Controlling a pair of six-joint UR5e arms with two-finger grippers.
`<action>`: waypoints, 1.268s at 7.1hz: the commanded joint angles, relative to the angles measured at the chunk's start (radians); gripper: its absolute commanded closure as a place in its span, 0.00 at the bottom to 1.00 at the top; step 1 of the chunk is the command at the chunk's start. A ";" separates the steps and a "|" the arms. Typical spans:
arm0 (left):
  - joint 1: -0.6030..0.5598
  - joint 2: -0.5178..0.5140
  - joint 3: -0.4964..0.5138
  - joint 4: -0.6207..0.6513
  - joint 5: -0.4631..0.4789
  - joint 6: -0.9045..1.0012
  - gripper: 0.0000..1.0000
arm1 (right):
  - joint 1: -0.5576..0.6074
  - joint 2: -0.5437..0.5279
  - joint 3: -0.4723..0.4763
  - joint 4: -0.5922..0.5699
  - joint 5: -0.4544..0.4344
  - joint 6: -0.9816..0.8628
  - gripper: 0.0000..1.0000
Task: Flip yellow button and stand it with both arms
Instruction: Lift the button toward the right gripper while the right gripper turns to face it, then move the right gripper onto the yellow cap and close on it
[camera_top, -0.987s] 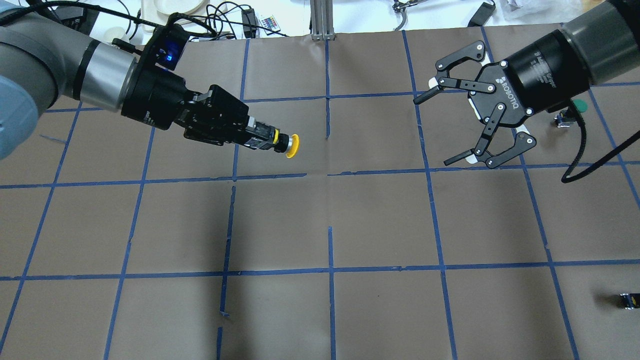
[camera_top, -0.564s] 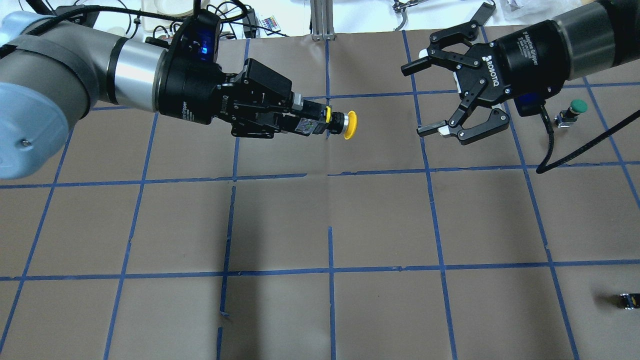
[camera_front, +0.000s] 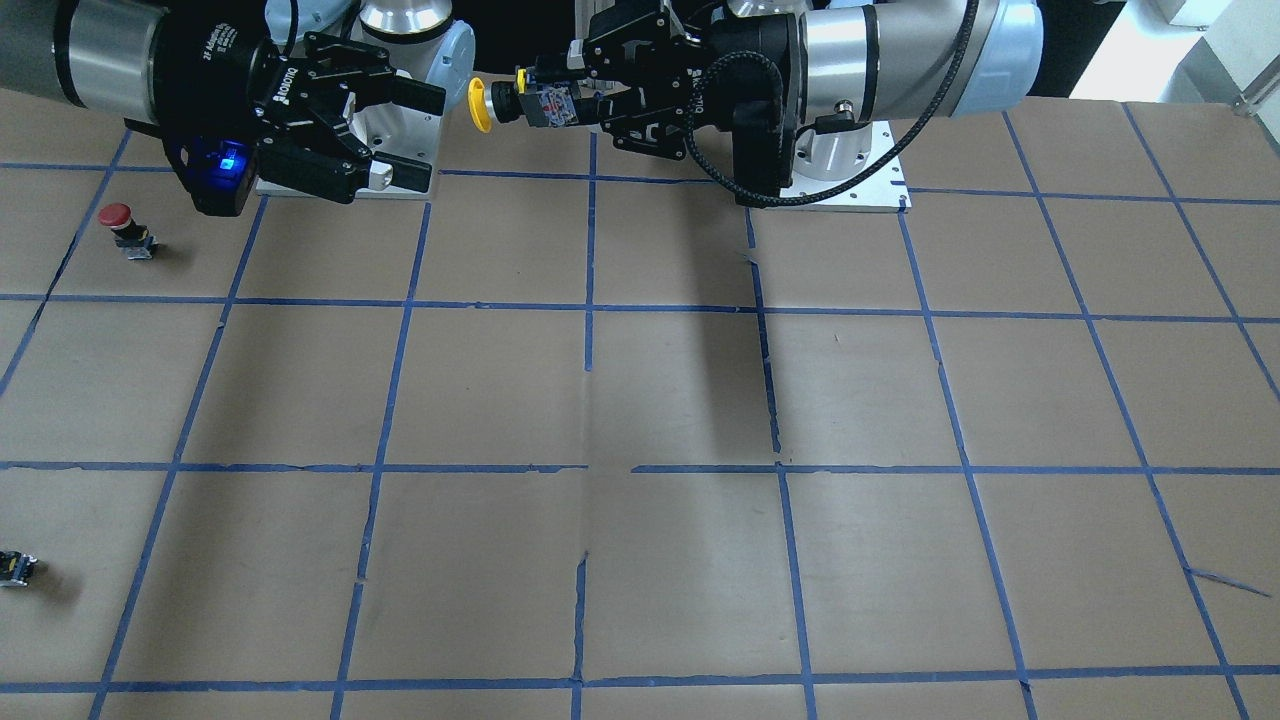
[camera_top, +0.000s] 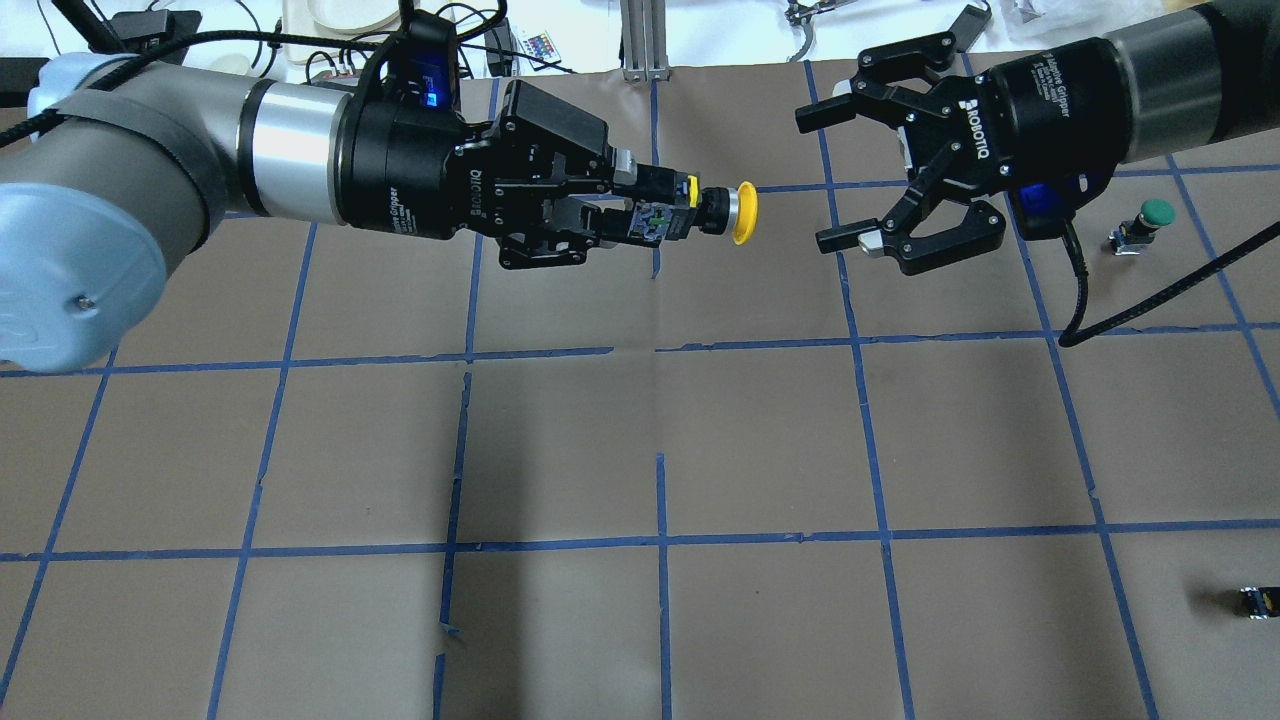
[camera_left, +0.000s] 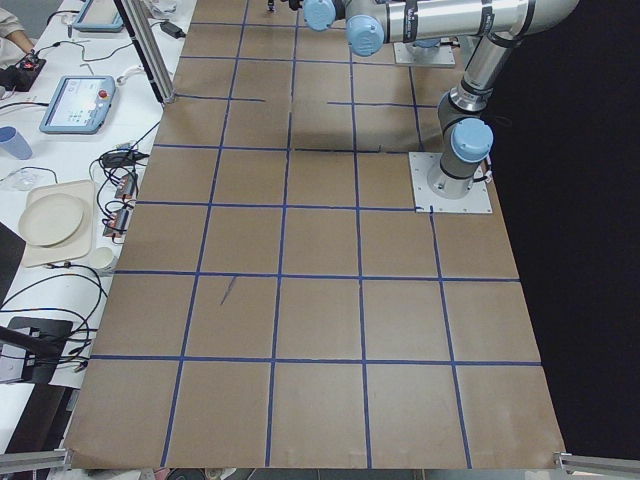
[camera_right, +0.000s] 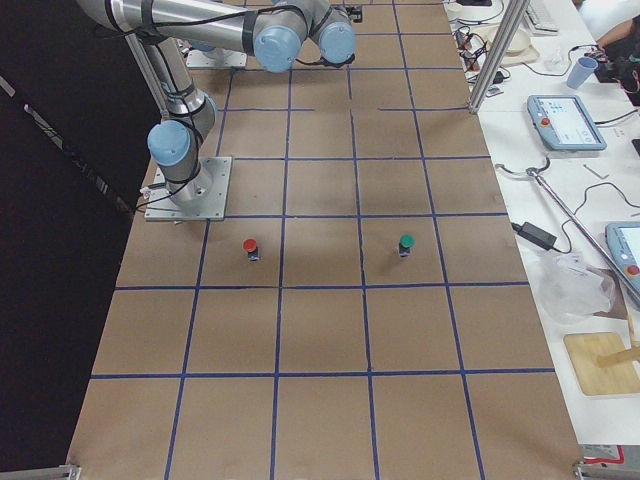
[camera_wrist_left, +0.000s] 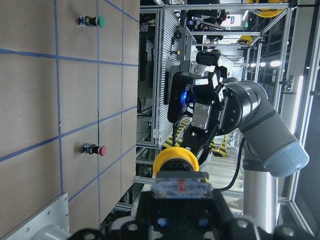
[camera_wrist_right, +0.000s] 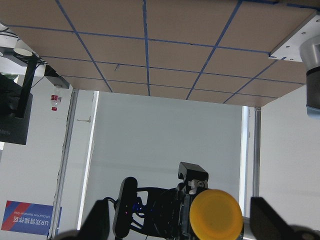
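1. The yellow button (camera_top: 700, 211) is in the air above the far middle of the counter (camera_top: 760, 440). It lies on its side, with its round yellow cap pointing toward the right hand and its black-and-grey body pointing back into the left hand.
2. The left hand (camera_top: 640, 215) is closed on the button's boxy body, clamping it from two sides. The silver collar and the cap stick out past its fingertips.
3. The right hand (camera_top: 818, 180) hangs at about the same height with its fingers spread wide. It faces the cap from near by and does not touch it.
4. In the right wrist view the cap shows face-on, low in the frame.
5. A green-capped button (camera_top: 1150, 222) stands upright on the counter, off to the robot's right of the right hand.
6. A red-capped button (camera_front: 125, 228) also stands upright, two grid squares from the green one and closer to the robot's base.
7. In the top view only the red-capped button's body shows at the right edge, well apart from both hands.
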 joint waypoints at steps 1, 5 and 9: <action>-0.016 -0.004 -0.002 0.001 -0.043 -0.005 0.98 | 0.004 -0.025 0.001 0.046 0.015 0.000 0.00; -0.016 0.002 -0.002 0.023 -0.074 0.003 0.98 | 0.007 -0.068 0.001 0.120 0.015 -0.003 0.00; -0.016 0.007 -0.004 0.021 -0.076 0.004 0.98 | 0.007 -0.070 0.003 0.158 0.013 -0.001 0.00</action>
